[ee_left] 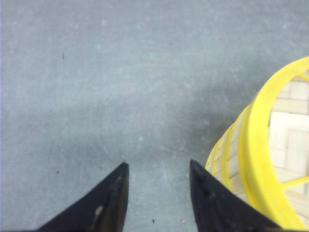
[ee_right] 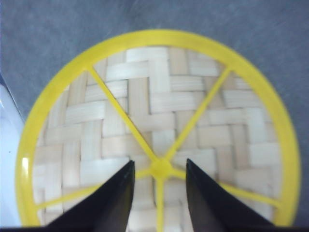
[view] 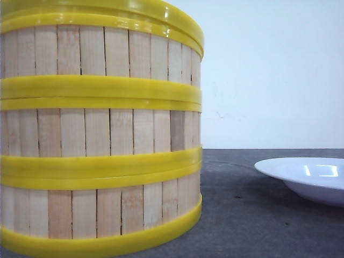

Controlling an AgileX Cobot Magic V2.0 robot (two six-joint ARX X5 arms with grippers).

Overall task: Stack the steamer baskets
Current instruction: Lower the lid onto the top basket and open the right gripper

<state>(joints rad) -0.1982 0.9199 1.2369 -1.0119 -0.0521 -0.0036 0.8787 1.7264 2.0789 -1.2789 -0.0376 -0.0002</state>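
Stacked steamer baskets (view: 102,129) – white plate (view: 309,177) apparently well apart, rightward.

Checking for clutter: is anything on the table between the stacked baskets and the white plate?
No. In the front view only bare grey tabletop separates the yellow-rimmed wooden-slat steamer basket stack from the white plate.

A plain indoor test setup, more like a lab or robot workstation than a home kitchen. A dark grey, matte tabletop (view: 258,215) with a faintly speckled surface fills every view, and a bare white wall (view: 269,70) rises straight behind it, without decoration, shelves or appliances. The only kitchen items are props: three stacked steamer baskets (view: 102,134) of pale wooden slats with bright yellow plastic rims, and a white plate (view: 312,177) to the right. Black pointed fingers of the left tool (ee_left: 157,169) and right tool (ee_right: 159,166) frame the wrist views.
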